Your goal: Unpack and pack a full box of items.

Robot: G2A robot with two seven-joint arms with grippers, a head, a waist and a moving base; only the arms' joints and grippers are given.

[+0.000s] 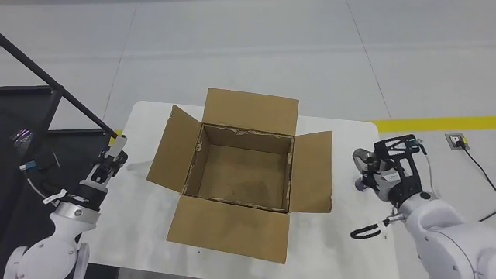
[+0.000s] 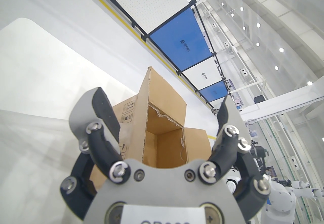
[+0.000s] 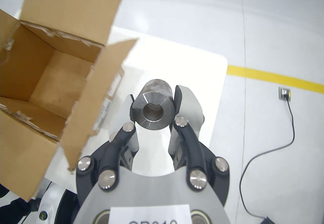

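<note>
The box [image 1: 244,174] sits open and empty mid-table [image 1: 139,201], flaps splayed for access; the right gripper [image 3: 155,103] clamps a steel cylinder [image 3: 154,111] beside it, probably for packing; the left gripper [image 2: 163,104] waits opposite, jaws wide, free to assist.

Box [image 1: 240,174] stood at worktop [image 1: 143,229] centre, left gripper [image 1: 116,149] lay left of it, cylinder [image 3: 154,106] sat right of it, between right gripper's [image 3: 155,98] jaws.

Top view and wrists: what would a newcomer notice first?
The open cardboard box, all four flaps spread, sits in the middle of the table with a bare floor. To its right, the right gripper is shut on a hollow metal cylinder. The left gripper hangs open near the table's left edge.
</note>
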